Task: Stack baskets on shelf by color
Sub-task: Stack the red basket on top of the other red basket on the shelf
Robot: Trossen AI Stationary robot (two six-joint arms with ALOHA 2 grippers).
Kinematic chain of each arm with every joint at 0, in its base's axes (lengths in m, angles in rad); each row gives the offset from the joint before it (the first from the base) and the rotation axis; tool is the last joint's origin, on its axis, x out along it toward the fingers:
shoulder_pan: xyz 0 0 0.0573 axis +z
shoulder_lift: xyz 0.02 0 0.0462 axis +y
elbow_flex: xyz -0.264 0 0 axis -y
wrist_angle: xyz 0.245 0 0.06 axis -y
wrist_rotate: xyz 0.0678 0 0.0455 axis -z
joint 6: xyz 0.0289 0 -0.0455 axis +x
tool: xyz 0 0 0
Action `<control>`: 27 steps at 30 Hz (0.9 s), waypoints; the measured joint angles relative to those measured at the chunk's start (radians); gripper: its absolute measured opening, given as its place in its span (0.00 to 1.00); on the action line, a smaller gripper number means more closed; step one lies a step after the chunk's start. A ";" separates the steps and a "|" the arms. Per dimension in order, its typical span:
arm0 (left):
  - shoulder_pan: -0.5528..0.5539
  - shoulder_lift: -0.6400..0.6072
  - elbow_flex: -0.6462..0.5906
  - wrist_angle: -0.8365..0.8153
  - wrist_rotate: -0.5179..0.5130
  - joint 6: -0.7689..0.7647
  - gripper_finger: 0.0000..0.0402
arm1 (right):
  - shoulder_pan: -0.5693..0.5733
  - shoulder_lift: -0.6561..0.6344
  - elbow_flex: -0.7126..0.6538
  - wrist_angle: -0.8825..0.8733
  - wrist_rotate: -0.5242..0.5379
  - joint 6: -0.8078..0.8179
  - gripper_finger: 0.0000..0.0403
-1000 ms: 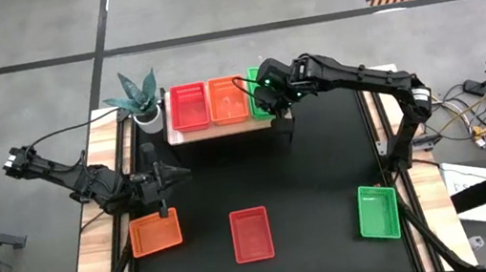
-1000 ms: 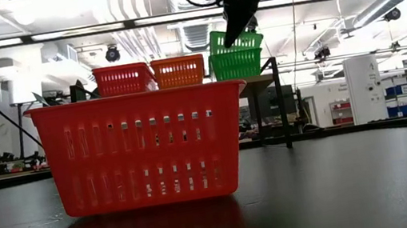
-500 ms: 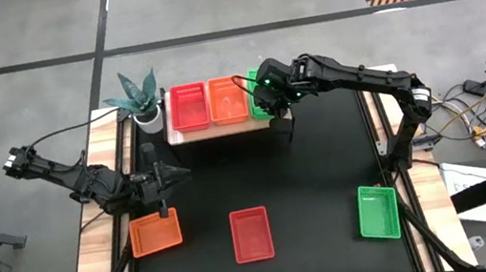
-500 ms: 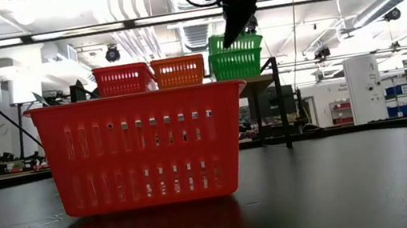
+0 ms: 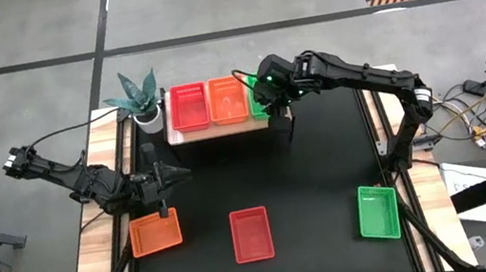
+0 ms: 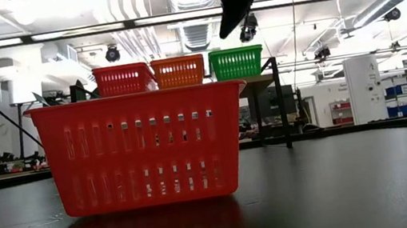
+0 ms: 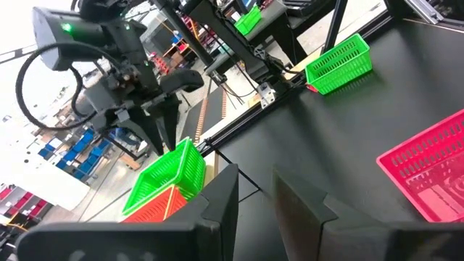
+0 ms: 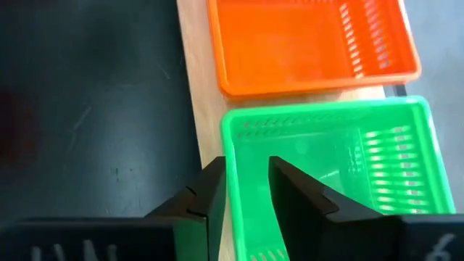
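Observation:
On the wooden shelf [image 5: 219, 130] a red basket [image 5: 188, 105], an orange basket [image 5: 225, 100] and a green basket [image 5: 257, 105] stand side by side on their bases. My right gripper [image 5: 262, 93] is open and hangs just above the green basket [image 6: 236, 62], clear of its rim [image 8: 226, 156]. In the low view its fingertips [image 6: 229, 28] end above the basket. Three more baskets lie on the black table: orange [image 5: 155, 232], red [image 5: 251, 234] and green [image 5: 378, 210]. My left gripper [image 5: 177, 173] waits open over the table's left side, above the orange one.
A potted plant [image 5: 139, 98] stands at the shelf's left end. The red basket [image 6: 140, 149] on the table fills the front of the low view. Bare black tabletop [image 5: 324, 162] lies between the shelf and the three baskets near the table's near edge.
The green basket, held tilted over the shelf's right end by my right gripper, has come down and now sits level on the shelf beside the orange one. My right gripper has let go of it and risen a little above it.

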 joint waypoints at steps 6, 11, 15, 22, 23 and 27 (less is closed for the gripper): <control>0.000 0.002 0.000 0.004 0.000 -0.003 0.17 | 0.089 -0.029 -0.034 0.087 -0.001 -0.042 0.16; 0.000 0.007 0.000 0.017 0.003 -0.003 0.17 | 0.193 -0.056 -0.153 0.292 -0.002 -0.099 0.05; 0.000 0.022 0.000 0.060 0.006 -0.003 0.17 | 0.259 -0.071 -0.297 0.509 -0.004 -0.134 0.02; -0.001 0.080 0.000 0.134 0.010 -0.023 0.17 | 0.310 -0.078 -0.501 0.748 -0.001 -0.128 0.02; -0.001 0.092 0.000 0.143 0.010 -0.029 0.17 | 0.317 -0.081 -0.526 0.775 -0.001 -0.127 0.02; -0.001 0.142 -0.002 0.177 0.012 -0.074 0.17 | 0.348 -0.102 -0.632 0.909 -0.003 -0.130 0.02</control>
